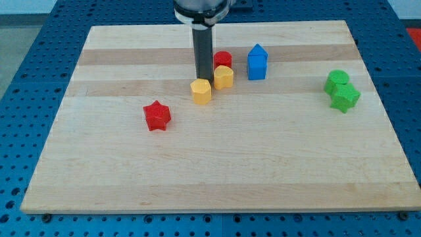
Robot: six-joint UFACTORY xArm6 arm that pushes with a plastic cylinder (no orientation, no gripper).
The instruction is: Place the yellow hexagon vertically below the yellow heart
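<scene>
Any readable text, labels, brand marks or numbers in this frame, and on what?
None. The wooden board, the yellow hexagon, the yellow heart, the other blocks and the rod ending in my tip, just above the hexagon, carry no print.

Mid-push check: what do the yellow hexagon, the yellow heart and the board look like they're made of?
Yellow hexagon: likely plastic, solid colour, matte sheen. Yellow heart: the same look. Board: pale wood, visible grain and plank bands, smooth finish. My tip sits just above the hexagon, left of the heart.
</scene>
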